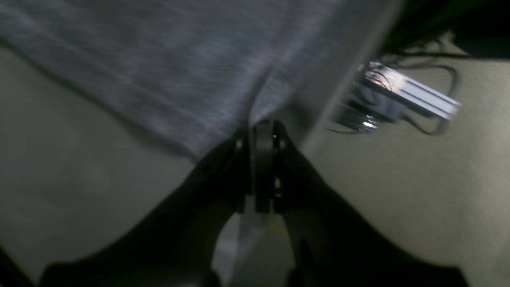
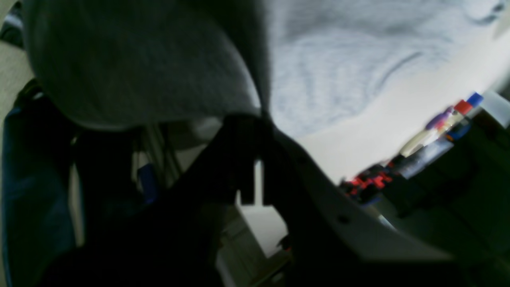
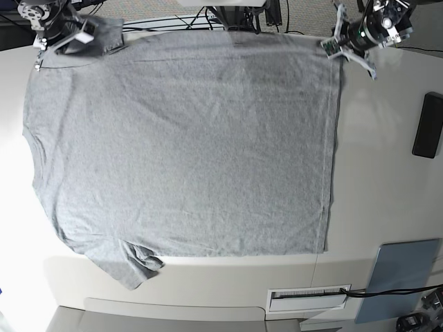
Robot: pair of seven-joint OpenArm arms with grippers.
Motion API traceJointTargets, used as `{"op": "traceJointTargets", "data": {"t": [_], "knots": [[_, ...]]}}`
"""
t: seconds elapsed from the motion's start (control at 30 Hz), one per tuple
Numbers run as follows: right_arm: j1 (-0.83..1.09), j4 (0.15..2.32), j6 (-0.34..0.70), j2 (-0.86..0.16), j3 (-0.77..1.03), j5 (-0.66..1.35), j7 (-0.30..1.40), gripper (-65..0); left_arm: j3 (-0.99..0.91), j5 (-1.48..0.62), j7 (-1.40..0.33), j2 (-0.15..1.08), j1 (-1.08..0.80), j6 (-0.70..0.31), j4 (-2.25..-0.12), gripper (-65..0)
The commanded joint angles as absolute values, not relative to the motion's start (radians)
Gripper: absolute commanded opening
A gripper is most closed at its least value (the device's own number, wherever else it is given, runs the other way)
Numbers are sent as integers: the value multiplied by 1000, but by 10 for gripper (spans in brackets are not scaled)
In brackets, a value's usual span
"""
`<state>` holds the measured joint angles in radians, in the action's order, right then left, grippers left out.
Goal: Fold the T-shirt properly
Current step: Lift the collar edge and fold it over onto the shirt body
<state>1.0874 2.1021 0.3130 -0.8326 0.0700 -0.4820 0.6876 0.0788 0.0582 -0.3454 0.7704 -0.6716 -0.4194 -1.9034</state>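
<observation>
The light grey T-shirt [image 3: 187, 145] lies spread flat on the white table [image 3: 381, 180], plain side up, with one sleeve bunched at the near left [image 3: 135, 266]. My left gripper [image 3: 333, 47] is at the shirt's far right corner, and in the left wrist view its jaws [image 1: 263, 129] are shut on the cloth edge [image 1: 167, 71]. At the far left corner my right gripper [image 3: 77, 34] pinches the other sleeve. In the right wrist view this gripper [image 2: 255, 117] is shut on lifted grey cloth [image 2: 135, 59].
A black flat object [image 3: 428, 126] lies at the table's right edge. A blue-grey sheet [image 3: 398, 280] sits at the near right, with a white slotted plate [image 3: 308, 297] beside it. Cables and a metal rail [image 1: 414, 95] lie beyond the far edge. Coloured markers [image 2: 446, 123] stand off to the side.
</observation>
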Motion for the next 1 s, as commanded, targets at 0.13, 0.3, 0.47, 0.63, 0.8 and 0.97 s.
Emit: {"op": "traceJointTargets", "data": {"t": [0.13,0.3,0.47,0.63,0.8,0.97], "knots": [[1011,2115,286,-844,101,-467,684,-650,73,28,-350,778,-616,-393,-1914,-650],[908,2112,287,-822,101,-432,677,-650,73,17,-382,776,-557,-346,-1914,-650],[810,2112,295,-814,100,-392,671,-650,73,-1,-386,766,-514,-331,-1914,-650],[728,2075,311,-811,99,-353,642,-650,73,-9,-385,730,-467,-336,-1909,-650],[631,1967,346,-811,96,-291,614,-650,73,-8,-366,680,-413,-336,-1871,-650],[534,1900,355,-812,41,-284,590,-650,73,-8,-366,631,-350,-333,-1818,-650]]}}
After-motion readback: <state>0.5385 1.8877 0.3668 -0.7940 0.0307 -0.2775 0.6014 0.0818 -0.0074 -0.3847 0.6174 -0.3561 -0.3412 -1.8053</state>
